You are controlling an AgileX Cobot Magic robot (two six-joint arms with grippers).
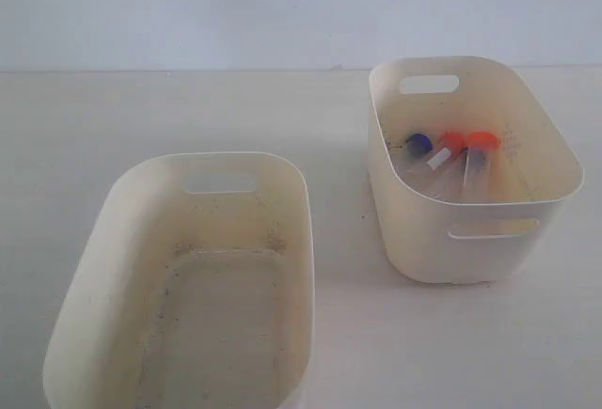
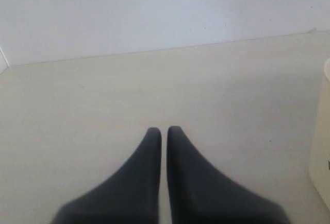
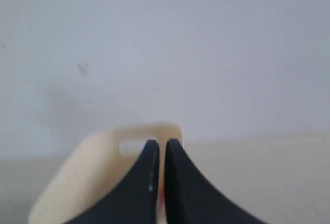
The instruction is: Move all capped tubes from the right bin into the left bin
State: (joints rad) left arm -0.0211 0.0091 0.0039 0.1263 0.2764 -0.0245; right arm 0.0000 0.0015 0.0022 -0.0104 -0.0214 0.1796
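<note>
Pale desk (image 1: 75,127) is running back to a plain white wall (image 1: 188,5), and two cream tubs are sitting on it. Left of the right bin and nearer the camera, the left bin (image 1: 113,204) is standing open, dark grime speckling its base and walls. The right bin (image 1: 489,249) is standing upright, and the capped tubes (image 1: 466,160) are lying side by side on its floor. Four caps are showing: one blue cap (image 1: 419,143), then two orange-red caps (image 1: 454,139) just beside it, and another blue cap just below the right orange-red one.

In the left wrist view, the left fingers (image 2: 164,130) are hanging over bare desk, tips drawn almost together with only a thin slit between them, gripping nothing. A cream tub wall (image 2: 322,131) is edging into that view; whether it is the right bin I cannot tell.

In the right wrist view, the right fingers (image 3: 162,142) are pressed together and holding nothing, pointing toward the right bin's end with the slot handle (image 3: 135,147). A speck of red is showing between them.
</note>
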